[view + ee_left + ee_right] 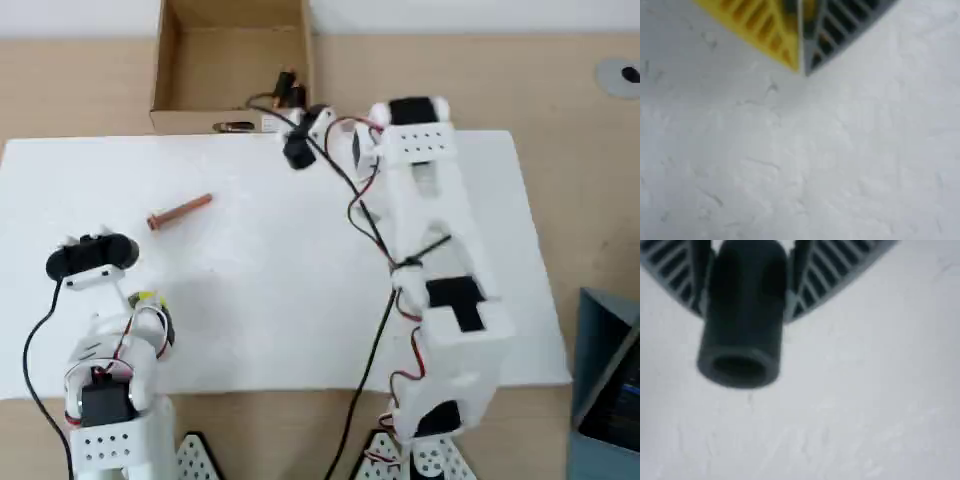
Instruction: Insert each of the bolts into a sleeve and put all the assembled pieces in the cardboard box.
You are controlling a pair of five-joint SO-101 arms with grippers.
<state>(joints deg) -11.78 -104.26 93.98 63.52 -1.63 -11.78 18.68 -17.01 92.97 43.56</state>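
Observation:
A copper-coloured bolt (180,212) lies on the white mat (250,300), left of centre. My right gripper (308,135) is over the mat's far part, to the right of the cardboard box (165,70), shut on a black sleeve (298,155). In the right wrist view the sleeve (742,330) sits between the grey fingers (825,270), open end toward the mat. My left gripper (802,67) is shut with nothing in it, its yellow and grey fingers meeting just above the mat at the near left. Dark and orange pieces (285,90) lie inside the box.
A grey-blue bin (605,385) stands off the mat at the right edge. A round grey disc (620,75) sits on the wooden table at the far right. The right arm's body (440,280) and its cables cover the mat's right half.

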